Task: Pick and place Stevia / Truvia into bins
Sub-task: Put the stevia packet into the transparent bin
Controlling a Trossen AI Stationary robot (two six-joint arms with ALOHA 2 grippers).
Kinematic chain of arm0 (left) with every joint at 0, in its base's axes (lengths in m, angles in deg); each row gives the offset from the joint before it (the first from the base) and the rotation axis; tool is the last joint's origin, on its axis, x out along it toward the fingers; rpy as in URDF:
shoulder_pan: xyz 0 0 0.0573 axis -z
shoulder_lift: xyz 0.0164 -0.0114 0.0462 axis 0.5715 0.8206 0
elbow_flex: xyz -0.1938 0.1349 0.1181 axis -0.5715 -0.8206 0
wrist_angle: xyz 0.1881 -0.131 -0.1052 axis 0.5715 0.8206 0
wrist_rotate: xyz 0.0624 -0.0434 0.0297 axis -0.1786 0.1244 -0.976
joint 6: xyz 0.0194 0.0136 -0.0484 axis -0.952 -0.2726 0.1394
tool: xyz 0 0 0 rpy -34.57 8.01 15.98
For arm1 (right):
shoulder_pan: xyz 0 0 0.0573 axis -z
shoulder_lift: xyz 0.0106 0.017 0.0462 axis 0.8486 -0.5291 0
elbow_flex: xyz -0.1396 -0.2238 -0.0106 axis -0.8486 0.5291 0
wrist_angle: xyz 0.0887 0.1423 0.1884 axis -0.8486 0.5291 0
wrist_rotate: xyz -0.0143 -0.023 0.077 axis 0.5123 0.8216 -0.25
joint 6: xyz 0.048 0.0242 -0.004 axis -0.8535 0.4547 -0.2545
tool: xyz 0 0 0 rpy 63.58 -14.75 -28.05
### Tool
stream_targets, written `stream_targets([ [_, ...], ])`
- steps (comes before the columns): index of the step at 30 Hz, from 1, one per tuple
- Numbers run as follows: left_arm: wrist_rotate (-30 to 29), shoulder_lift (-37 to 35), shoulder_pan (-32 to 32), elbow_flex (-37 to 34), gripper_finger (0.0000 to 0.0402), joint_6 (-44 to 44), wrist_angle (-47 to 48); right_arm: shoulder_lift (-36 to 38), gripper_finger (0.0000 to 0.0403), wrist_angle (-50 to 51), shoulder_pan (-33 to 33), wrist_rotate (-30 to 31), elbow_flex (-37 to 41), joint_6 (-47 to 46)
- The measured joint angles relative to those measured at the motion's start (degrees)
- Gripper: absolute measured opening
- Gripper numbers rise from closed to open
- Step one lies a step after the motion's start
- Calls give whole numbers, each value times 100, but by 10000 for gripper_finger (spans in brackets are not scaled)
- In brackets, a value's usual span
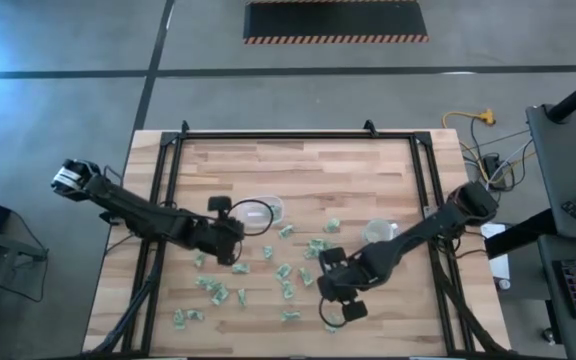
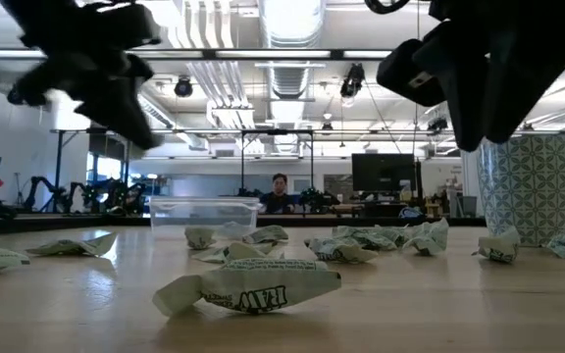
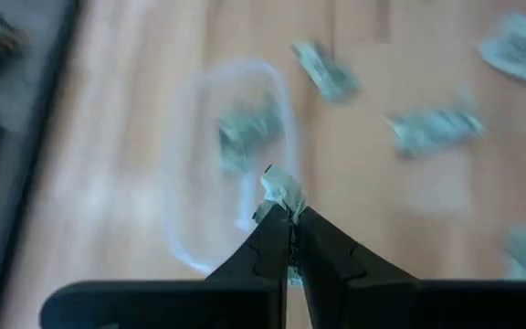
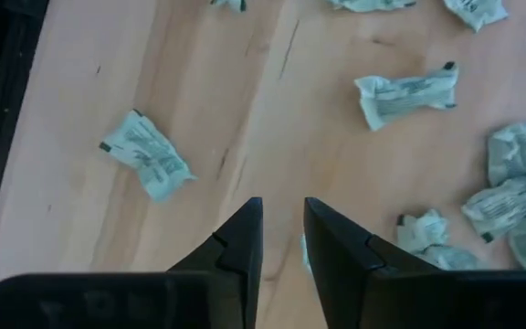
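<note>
Across the pale wooden butcher-block table [image 1: 298,165] we count well over a dozen crumpled pale green and white paper sweetener packets [image 1: 286,271] lying loose, most of them in a band between the two arms and toward six o'clock in the high view. We judge the job to be in its early part.

At about twelve o'clock of that scatter sits the shallow clear rounded-rectangular plastic tub [image 1: 258,213]; the left wrist view shows at least one packet inside it [image 3: 240,137], though the blur keeps us from counting more. Toward two o'clock stands the smaller round patterned cup [image 1: 379,233]; we cannot tell whether it holds anything.

Our left gripper [image 3: 289,219] hangs just at the tub's seven o'clock side, its fingers pressed together on a small white and green packet [image 3: 281,190] that pokes out past the tips. We read this as a carry toward the tub, with the drop not yet made.

Our right gripper [image 4: 283,228] hovers low over the table at five o'clock of the scatter, its fingers part-way apart with a narrow gap, nothing clamped between them as far as we see; a sliver of packet [image 4: 305,252] shows in the gap below.

Nearly all the packets are left to bin.
</note>
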Motion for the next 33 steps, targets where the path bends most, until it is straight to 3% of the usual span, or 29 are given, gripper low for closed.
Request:
stream_targets([
  [7,-40,522,-574,-9,2,-1134,-1178,0,71,3,-137,344,305,-464],
  [12,-79,845,-1014,-12,9,-1157,-1268,0,78,-1,-137,392,605,-859],
  [24,211,875,-1217,93,163,-1170,-1271,0,126,-350,-148,498,1165,-1100],
  [28,216,624,-1215,131,191,-1139,-1274,-2,137,-568,-148,499,1267,-951],
  [33,226,335,-1203,119,198,-1065,-1218,-2,141,-1038,-146,563,1402,-857],
])
